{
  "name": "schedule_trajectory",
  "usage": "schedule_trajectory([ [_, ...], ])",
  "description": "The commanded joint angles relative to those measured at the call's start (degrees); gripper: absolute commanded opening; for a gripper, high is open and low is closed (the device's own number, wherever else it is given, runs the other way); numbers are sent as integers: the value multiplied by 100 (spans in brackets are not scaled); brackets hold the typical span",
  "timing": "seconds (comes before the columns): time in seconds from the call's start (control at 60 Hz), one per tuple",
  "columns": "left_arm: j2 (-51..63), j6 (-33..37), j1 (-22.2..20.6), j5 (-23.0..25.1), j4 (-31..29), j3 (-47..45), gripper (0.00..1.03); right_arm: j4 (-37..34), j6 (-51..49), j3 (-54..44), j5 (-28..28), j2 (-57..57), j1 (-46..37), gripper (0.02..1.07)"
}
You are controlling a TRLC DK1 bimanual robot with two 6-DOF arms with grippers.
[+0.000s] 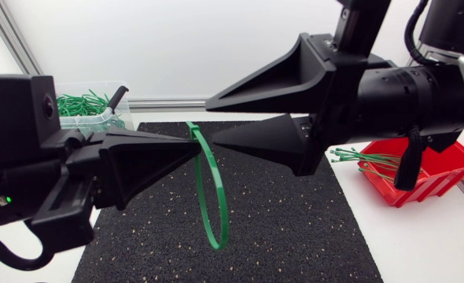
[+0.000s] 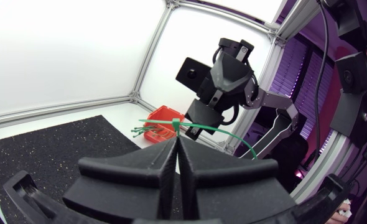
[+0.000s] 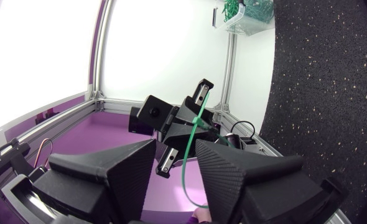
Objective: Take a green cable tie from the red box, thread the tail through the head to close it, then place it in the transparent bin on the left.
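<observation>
Green cable tie (image 1: pixel 216 242) hangs as a loop over the black mat (image 1: pixel 295 228), clamped in the left jaws at 9 o'clock. Right jaws stand apart at 3 o'clock. Red box (image 1: pixel 421 177) at 4 o'clock, transparent bin (image 1: pixel 90 119) at 10 o'clock.

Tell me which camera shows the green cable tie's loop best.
Head view: the whole loop of the cable tie hangs from the left pincer over the mat. Left wrist view shows only its head and an arc past the tips. Right wrist view shows one strand beyond the tips of the open right pincer.
</observation>
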Motion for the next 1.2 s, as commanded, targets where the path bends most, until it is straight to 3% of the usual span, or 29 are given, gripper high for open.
schedule_trajectory([
  [0.0, -67, 413, 142, 37, 10, 3, 4, 70, -76, -90, 10, -72, -132, 61],
  [0.167, -31, 1125, 89, -350, -52, -24, 4, 44, -331, -90, 18, -63, -238, 61],
  [0.383, -49, 1969, -825, -1510, -210, -59, 4, 44, -885, -108, 10, 218, -308, 60],
  [0.567, -49, 2399, -1326, -2125, -236, -147, 4, 26, -1342, -46, -96, 640, -378, 60],
  [0.717, -58, 2610, -1405, -2292, -271, -182, 4, -9, -1570, -11, -509, 789, -449, 58],
  [0.8, -49, 2672, -1422, -2318, -280, -200, 4, 61, -1579, -20, -535, 780, -449, 44],
  [0.917, -23, 2733, -1440, -2345, -254, -217, 4, 96, -1588, 6, -588, 824, -440, 35],
  [1.183, 12, 2830, -1695, -2600, -183, -270, 4, 70, -1658, 50, -614, 1088, -387, 35],
])
